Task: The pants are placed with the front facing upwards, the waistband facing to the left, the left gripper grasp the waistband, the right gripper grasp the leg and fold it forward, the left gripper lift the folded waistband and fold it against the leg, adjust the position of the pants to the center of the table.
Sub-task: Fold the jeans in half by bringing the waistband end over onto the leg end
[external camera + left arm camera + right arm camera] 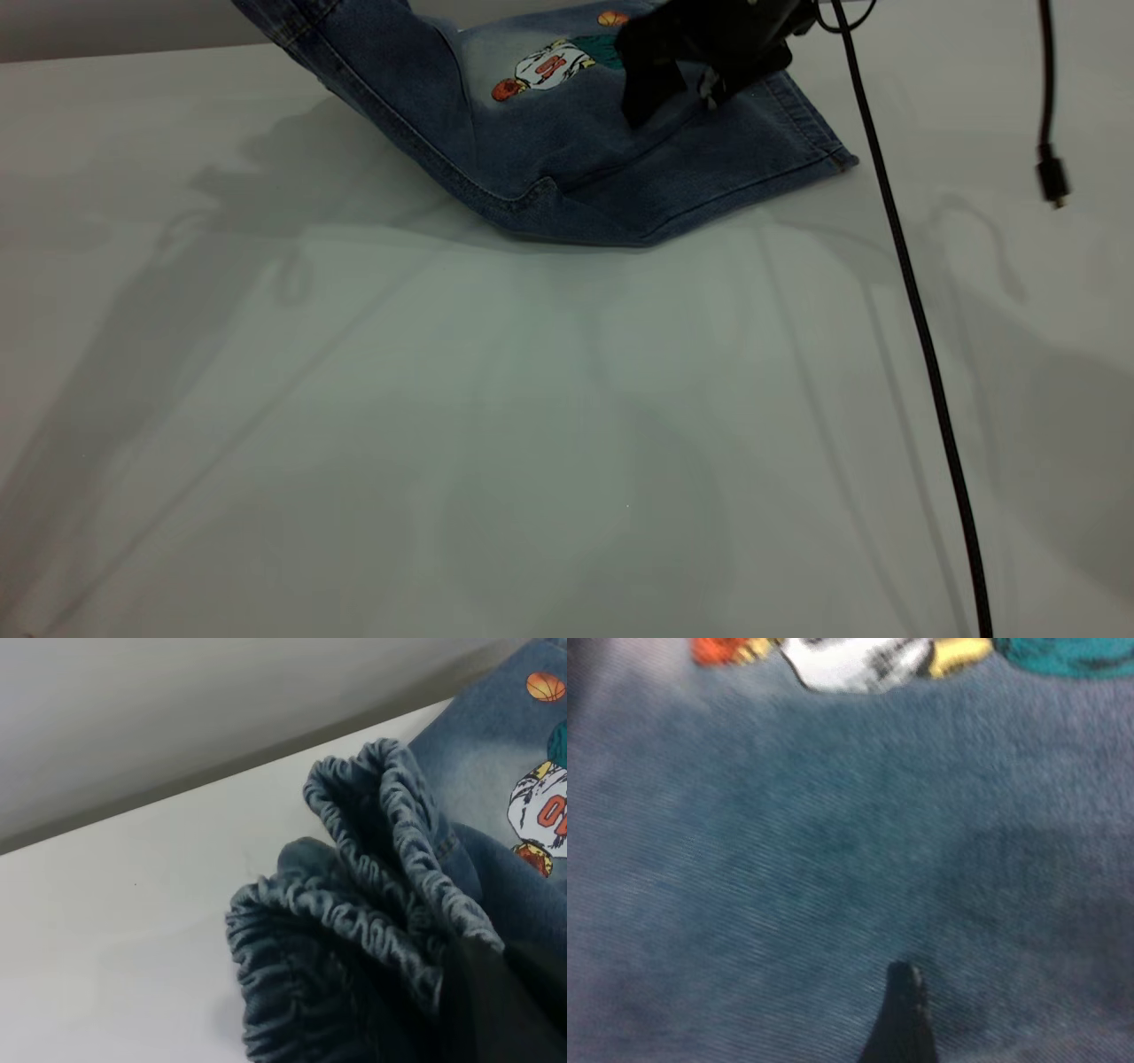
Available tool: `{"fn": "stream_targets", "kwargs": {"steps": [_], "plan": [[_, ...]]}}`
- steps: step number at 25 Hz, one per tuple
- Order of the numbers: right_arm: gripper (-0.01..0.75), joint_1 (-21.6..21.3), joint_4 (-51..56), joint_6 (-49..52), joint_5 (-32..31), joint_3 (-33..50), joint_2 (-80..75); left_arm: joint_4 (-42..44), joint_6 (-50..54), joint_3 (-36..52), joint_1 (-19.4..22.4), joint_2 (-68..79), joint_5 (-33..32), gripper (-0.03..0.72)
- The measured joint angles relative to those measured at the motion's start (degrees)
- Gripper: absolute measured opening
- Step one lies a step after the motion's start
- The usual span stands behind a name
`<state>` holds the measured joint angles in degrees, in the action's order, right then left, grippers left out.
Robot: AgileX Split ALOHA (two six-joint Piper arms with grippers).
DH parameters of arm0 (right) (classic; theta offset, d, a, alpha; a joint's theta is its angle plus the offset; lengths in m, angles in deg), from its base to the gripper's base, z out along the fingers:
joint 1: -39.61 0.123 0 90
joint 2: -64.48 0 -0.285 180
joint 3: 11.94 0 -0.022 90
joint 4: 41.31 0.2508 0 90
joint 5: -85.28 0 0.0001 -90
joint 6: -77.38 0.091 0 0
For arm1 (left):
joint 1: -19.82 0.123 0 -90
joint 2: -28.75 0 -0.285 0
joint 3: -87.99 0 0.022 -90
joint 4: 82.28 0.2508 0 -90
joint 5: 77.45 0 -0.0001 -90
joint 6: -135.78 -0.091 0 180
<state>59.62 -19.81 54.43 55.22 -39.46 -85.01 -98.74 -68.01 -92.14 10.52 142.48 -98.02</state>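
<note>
The blue denim pants [567,151] lie at the far middle of the white table [532,399], folded so the cartoon print [549,64] faces up. Their left part rises off the table and leaves the exterior view at the top. In the left wrist view the ruffled waistband [390,904] is bunched in folds, and my left gripper [483,1001] is shut on it; that gripper is out of the exterior view. My right gripper [687,84] sits on the leg, right of the print. One dark fingertip [899,1014] rests on the denim [833,859]; the other is close beside it.
A black cable [912,310] runs down across the table's right side. A second cable with a plug [1052,177] hangs at the far right. The table's far edge [221,784] passes close behind the waistband.
</note>
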Motion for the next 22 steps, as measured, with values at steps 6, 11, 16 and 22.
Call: {"fn": "stream_targets", "kwargs": {"steps": [6, 11, 16, 22], "plan": [[0.522, 0.54, -0.78, 0.64, 0.03, -0.11, -1.91, -0.32, 0.0, -1.09, 0.0, 0.0, -1.04, 0.055], [0.515, 2.34, -0.89, 0.64, -0.72, -0.26, -2.05, -1.37, 0.0, -4.53, -0.18, 0.06, -2.41, 0.055], [0.514, 5.14, -0.76, 0.49, -2.12, -0.38, -2.08, -1.6, -0.86, -7.85, -2.35, 0.27, -2.79, 0.055], [0.514, 7.52, -0.54, 0.7, -6.81, -2.89, -2.31, -1.67, -1.33, -8.07, -7.14, 0.64, -1.61, 0.05]]}}
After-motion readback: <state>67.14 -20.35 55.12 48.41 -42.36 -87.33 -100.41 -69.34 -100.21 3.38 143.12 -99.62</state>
